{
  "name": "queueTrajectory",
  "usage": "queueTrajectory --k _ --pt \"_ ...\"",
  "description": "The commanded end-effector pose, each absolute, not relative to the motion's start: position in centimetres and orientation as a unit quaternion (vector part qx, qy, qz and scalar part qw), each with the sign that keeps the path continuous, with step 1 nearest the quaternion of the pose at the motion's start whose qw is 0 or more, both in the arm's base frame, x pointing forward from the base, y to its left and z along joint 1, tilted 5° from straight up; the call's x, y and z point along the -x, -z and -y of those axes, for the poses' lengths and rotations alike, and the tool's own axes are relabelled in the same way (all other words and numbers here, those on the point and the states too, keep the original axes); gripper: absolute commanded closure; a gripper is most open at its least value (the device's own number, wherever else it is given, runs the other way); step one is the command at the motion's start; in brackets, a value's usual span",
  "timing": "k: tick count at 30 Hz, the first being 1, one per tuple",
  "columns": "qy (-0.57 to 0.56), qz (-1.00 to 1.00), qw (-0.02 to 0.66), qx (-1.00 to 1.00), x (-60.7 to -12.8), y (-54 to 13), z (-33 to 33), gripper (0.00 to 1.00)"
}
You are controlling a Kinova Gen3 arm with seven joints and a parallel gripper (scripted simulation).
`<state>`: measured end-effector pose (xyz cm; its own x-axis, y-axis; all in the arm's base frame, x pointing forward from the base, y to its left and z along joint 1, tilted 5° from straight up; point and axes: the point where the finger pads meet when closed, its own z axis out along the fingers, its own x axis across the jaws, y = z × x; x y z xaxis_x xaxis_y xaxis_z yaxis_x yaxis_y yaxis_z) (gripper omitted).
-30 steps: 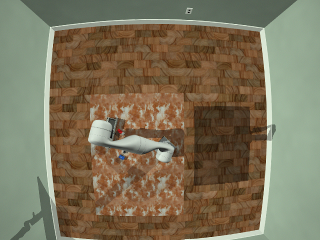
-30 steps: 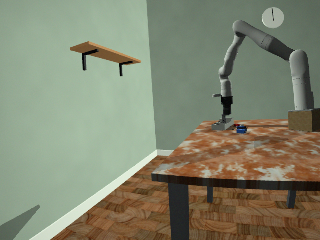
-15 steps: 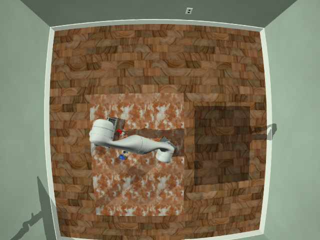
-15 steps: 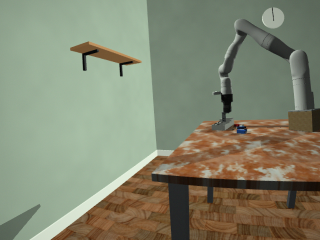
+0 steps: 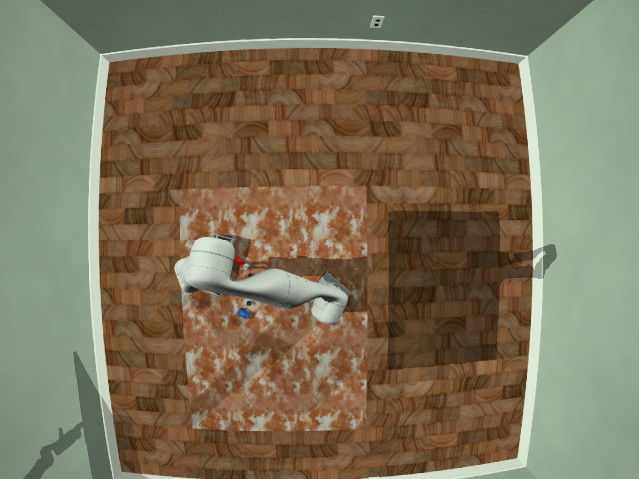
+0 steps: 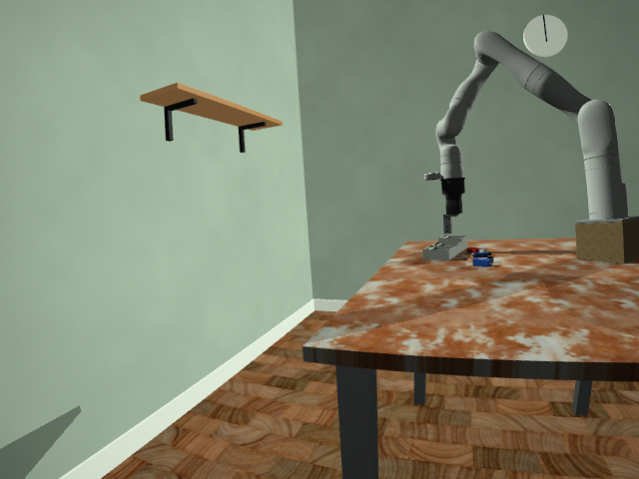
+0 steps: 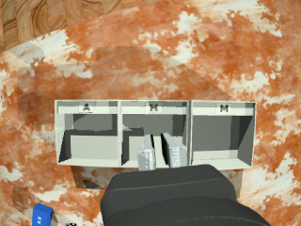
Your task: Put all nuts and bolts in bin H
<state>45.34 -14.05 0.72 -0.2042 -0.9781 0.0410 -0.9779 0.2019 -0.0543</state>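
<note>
Claw (image 6: 447,232) (image 7: 157,144) hides part of H's floor.

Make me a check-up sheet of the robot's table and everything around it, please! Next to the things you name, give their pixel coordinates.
Surface: orange-and-white patterned tabletop (image 5: 279,376) (image 6: 464,309) (image 7: 212,61), shadows across it.
Job's things: joined bins (image 5: 233,239) (image 6: 437,253) (image 7: 119,132) marked A, H, M stand on it; nuts and bolts can't be identified surely.
Clutter: blue block (image 5: 243,313) (image 6: 482,261) (image 7: 42,216), red thing (image 5: 239,261) (image 6: 472,249).
Pincer (image 6: 447,232) (image 7: 157,144): slightly open, over bin H, nothing seen between its fingers.
Cables: nothing seen.
Surroundings: wall shelf (image 6: 217,109), clock (image 6: 553,41).
</note>
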Motion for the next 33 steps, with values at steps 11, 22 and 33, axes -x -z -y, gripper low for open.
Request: queueTrajectory --k 11,22,33 --pt "0.04 -0.78 0.003 0.624 -46.2 -1.7 12.7 0.69" --pt "0.041 -0.778 0.001 0.626 -47.5 -1.4 8.5 0.69" --pt "0.04 -0.778 0.002 0.627 -48.1 -1.4 6.5 0.69"
